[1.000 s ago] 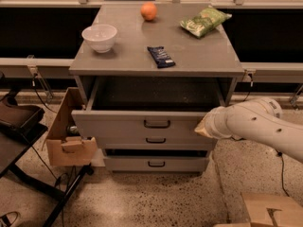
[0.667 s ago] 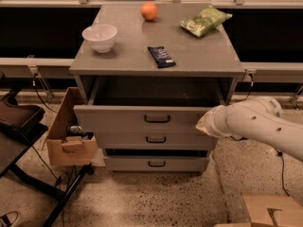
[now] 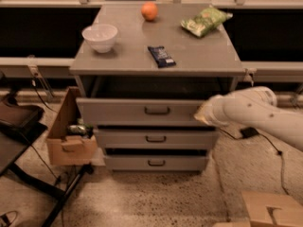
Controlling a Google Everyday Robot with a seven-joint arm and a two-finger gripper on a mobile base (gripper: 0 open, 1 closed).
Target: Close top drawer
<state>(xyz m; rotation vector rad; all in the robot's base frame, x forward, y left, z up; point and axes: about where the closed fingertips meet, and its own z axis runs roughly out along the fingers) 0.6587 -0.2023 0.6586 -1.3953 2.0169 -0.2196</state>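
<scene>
The top drawer [image 3: 137, 111] is the uppermost grey drawer of the cabinet, with a small black loop handle [image 3: 157, 110] at mid-front. It stands partly pulled out, and a dark strip of its interior [image 3: 156, 89] shows under the cabinet top. My gripper [image 3: 204, 114] is at the end of the white arm [image 3: 255, 115] that reaches in from the right. It rests against the right end of the drawer's front.
The cabinet top [image 3: 128, 56] holds a white bowl [image 3: 100, 37], an orange [image 3: 149, 11], a green bag [image 3: 205, 21] and a dark snack bar [image 3: 161, 56]. Two lower drawers [image 3: 156, 138] sit slightly out. There is a cardboard box [image 3: 66, 138] at left and another [image 3: 270, 209] at bottom right.
The top drawer has slid back into the cabinet, so less of its interior shows. My gripper has moved with it toward the cabinet.
</scene>
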